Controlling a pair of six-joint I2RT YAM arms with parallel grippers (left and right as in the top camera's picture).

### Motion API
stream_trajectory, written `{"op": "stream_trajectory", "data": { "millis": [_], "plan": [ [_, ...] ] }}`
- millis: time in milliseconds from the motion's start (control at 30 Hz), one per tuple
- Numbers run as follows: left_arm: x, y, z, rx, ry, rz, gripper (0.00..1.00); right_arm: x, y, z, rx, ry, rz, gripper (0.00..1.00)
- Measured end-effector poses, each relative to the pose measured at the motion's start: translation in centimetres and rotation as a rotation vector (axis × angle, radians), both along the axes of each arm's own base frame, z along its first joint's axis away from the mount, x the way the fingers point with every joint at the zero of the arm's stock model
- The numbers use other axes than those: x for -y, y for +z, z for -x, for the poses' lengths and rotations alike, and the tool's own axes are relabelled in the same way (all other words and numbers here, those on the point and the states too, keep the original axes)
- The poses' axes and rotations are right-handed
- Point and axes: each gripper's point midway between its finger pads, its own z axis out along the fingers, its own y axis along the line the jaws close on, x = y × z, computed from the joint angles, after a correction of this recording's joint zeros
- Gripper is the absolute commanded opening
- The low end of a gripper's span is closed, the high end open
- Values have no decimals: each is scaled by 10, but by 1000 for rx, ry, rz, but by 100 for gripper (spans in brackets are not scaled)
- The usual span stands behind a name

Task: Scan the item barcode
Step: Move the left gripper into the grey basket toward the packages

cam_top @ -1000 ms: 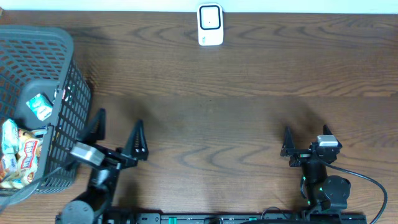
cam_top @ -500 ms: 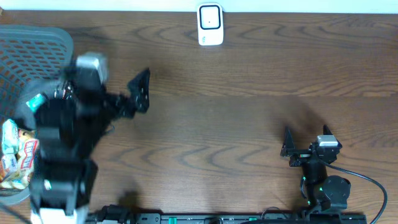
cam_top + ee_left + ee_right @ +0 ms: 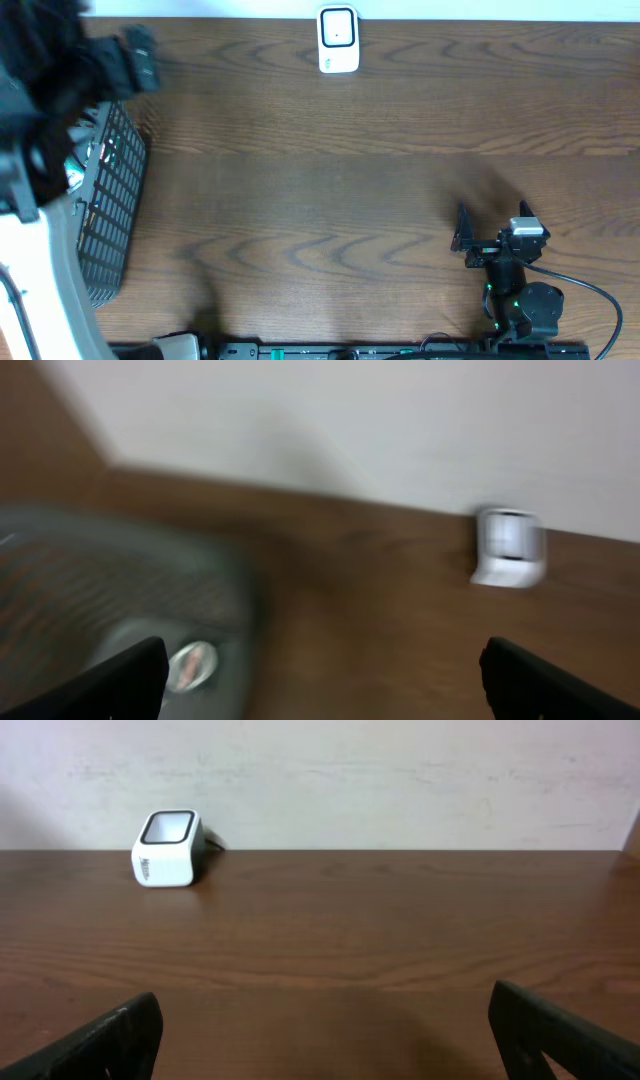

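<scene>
The white barcode scanner (image 3: 338, 40) stands at the table's far edge; it also shows in the left wrist view (image 3: 510, 547) and the right wrist view (image 3: 168, 848). My left arm (image 3: 40, 120) is raised and blurred over the grey mesh basket (image 3: 112, 200). The left gripper (image 3: 340, 685) is open and empty above the basket's rim (image 3: 120, 575). The items in the basket are mostly hidden by the arm; a blurred silvery thing (image 3: 190, 665) shows inside. My right gripper (image 3: 491, 214) rests open and empty at the front right, facing the scanner.
A pale wall (image 3: 400, 770) rises right behind the scanner. A black cable (image 3: 590, 290) loops from the right arm's base at the front edge. Bare brown tabletop (image 3: 320, 200) lies between the basket and the right arm.
The left arm has lifted from the front left of the table and swung back over the basket, now covering most of it. The right arm has not moved.
</scene>
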Motion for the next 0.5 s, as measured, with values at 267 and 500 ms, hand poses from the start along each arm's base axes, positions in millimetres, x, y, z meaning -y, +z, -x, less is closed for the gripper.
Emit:
{"op": "stream_trajectory", "data": {
  "millis": [267, 500],
  "plan": [
    [-132, -56, 34, -211, 372, 56, 98, 0, 0, 0, 0, 0, 0, 99],
    [-173, -77, 85, -321, 537, 122, 97, 0, 0, 0, 0, 0, 0, 99]
  ]
}}
